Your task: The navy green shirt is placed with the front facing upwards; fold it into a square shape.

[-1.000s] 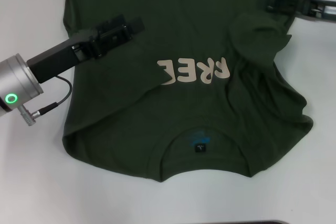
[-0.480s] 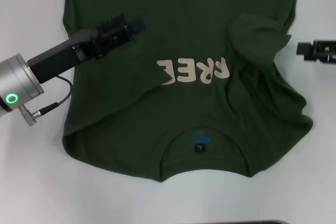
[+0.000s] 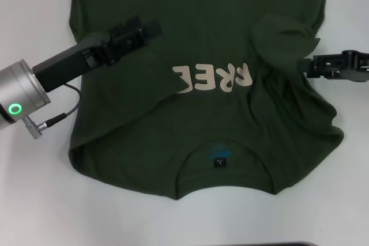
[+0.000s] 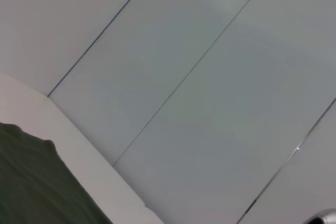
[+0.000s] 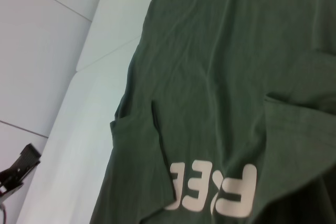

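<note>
One navy green shirt, collar nearest, lengthwise away

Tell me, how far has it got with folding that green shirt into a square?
Early stage. Done: both sleeves of the dark olive-green cotton T-shirt look turned inward, the left one covering part of the cream block letters. In hand: the left pincer lies over the left fold, and the right pincer is at the bunched right edge. Left: the rumpled right side needs smoothing, and the length needs folding.

Navy green shirt front-up on white table, both sleeves folded inward, cream letters showing
</note>
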